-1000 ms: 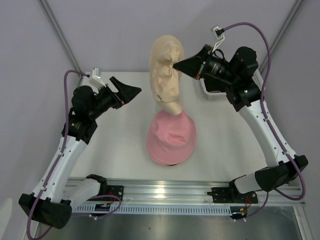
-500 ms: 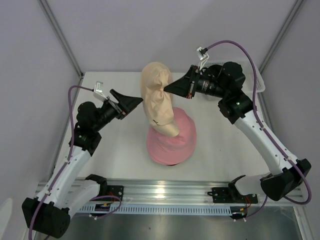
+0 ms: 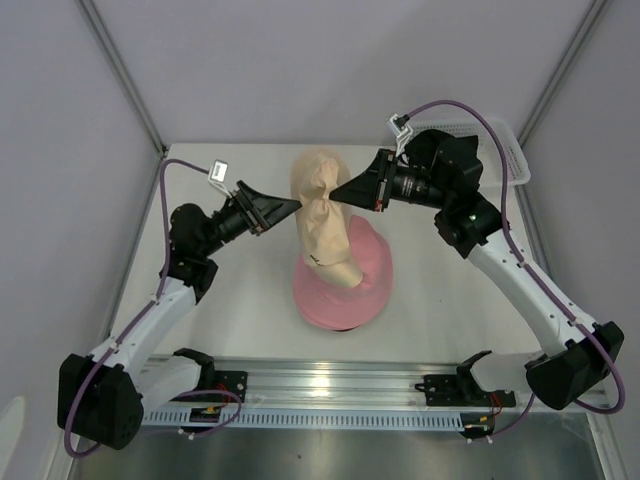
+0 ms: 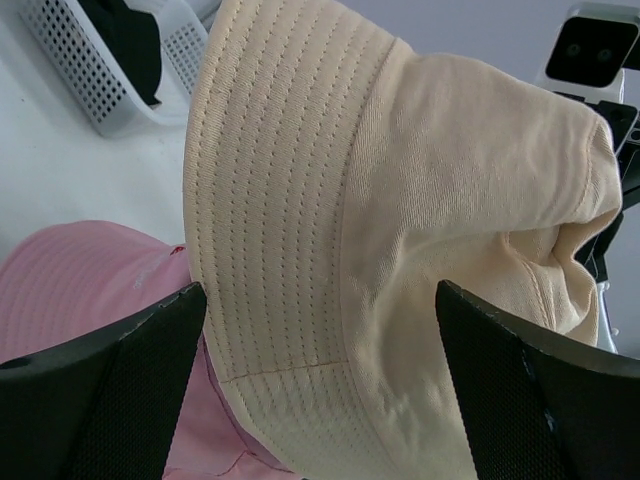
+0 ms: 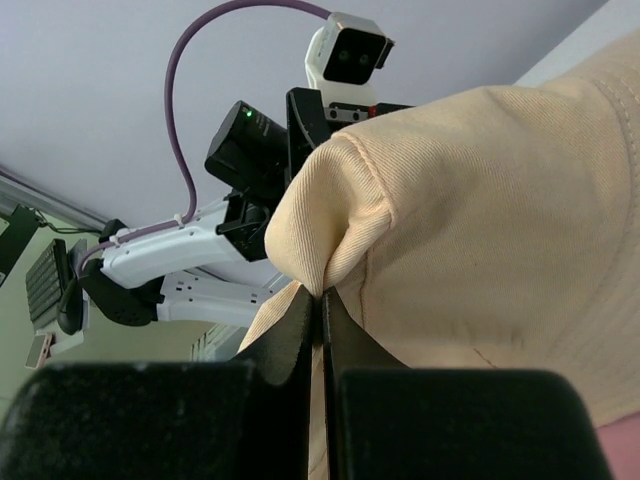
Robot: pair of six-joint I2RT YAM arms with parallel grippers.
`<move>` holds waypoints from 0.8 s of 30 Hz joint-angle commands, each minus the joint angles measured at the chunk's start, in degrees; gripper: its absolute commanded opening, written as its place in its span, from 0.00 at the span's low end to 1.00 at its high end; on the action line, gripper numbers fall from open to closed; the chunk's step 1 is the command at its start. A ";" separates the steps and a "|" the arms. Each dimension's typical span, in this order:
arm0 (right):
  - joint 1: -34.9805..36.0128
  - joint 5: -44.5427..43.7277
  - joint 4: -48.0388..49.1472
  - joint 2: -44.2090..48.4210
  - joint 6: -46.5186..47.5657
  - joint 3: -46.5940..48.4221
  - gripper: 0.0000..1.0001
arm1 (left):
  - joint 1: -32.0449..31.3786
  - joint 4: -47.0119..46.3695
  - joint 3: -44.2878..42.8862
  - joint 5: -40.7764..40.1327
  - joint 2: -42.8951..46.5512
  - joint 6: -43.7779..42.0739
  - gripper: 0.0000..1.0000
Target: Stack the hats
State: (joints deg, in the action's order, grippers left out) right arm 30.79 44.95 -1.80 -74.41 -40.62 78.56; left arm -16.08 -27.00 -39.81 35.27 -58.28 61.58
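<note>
The beige hat [image 3: 327, 222] hangs in the air, its lower brim above the crown of the pink hat [image 3: 345, 292], which sits on the table. My right gripper [image 3: 341, 192] is shut on a fold of the beige hat's fabric [image 5: 322, 292]. My left gripper [image 3: 293, 205] is open at the hat's left side. In the left wrist view the beige hat [image 4: 400, 230] fills the space between the spread fingers [image 4: 100, 390], with the pink hat [image 4: 70, 290] below left. A black hat [image 4: 125, 40] lies in the basket. The other black hat is out of view.
A white mesh basket [image 3: 508, 150] stands at the table's back right corner, partly behind my right arm; it also shows in the left wrist view [image 4: 110, 100]. The table's near edge carries the arm rail [image 3: 330, 385].
My right gripper carried the beige hat left and down until it hangs above the pink hat. My left gripper moved right, up to the beige hat's side.
</note>
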 commanded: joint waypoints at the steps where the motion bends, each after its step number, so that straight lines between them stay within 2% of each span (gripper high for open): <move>1: 0.42 0.14 2.07 2.87 -0.42 -0.69 0.00 | -1.15 -9.55 0.17 2.88 -2.09 1.52 0.98; 5: 0.42 0.75 1.98 3.22 -0.07 -1.22 0.00 | -1.33 -12.81 0.35 2.79 -3.59 1.53 0.97; 8: 0.50 0.75 1.98 3.66 0.37 -1.05 0.00 | -1.33 -8.68 0.61 1.12 -4.21 -0.76 0.99; 15: 0.50 1.10 -0.74 3.92 1.33 -0.69 0.00 | -1.33 -15.18 3.86 0.95 -8.68 0.64 1.00; 19: 0.42 0.67 -1.10 3.93 1.95 -1.22 0.00 | -1.41 -24.91 5.09 2.35 -12.02 3.89 0.98; 20: 0.42 0.67 -1.10 3.84 2.04 -1.48 0.00 | -1.41 -30.77 5.53 2.87 -12.90 5.03 0.97; 24: 0.42 0.58 -0.84 3.75 2.13 -2.45 0.00 | -1.94 -41.45 5.71 5.24 -15.89 10.04 0.88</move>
State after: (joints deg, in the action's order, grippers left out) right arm 30.96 44.93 -4.21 -72.20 -39.18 76.62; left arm -17.37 -53.69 -34.17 38.37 -72.64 67.92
